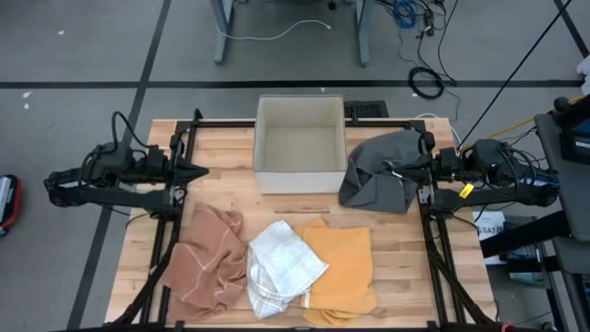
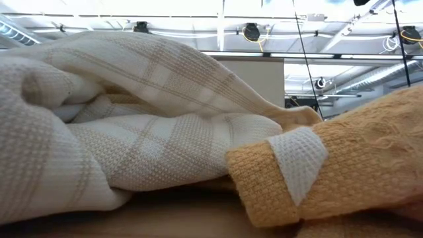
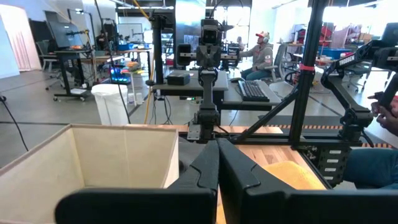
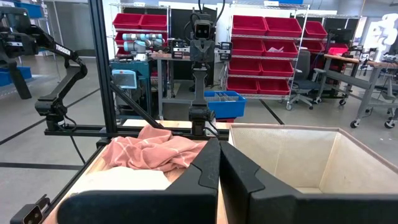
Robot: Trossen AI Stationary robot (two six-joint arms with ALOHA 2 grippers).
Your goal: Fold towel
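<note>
Several crumpled towels lie on the wooden table. A pink towel (image 1: 207, 258) is near the left, a white checked towel (image 1: 281, 267) is in the middle, and an orange towel (image 1: 341, 263) lies beside it. A grey towel (image 1: 378, 175) is heaped at the right by the box. In the low view the white towel (image 2: 132, 132) and the orange towel (image 2: 357, 165) fill the picture. My left gripper (image 1: 201, 171) is shut and level at the table's left edge, holding nothing. My right gripper (image 1: 398, 168) is shut and level at the right edge, over the grey towel.
An open white box (image 1: 300, 143) stands at the far middle of the table, between the two grippers. Black frame rails (image 1: 175, 212) run along both side edges. Beyond the table a person (image 3: 261, 53) sits at a desk, and a hand (image 3: 388, 112) shows at the edge of the left wrist view.
</note>
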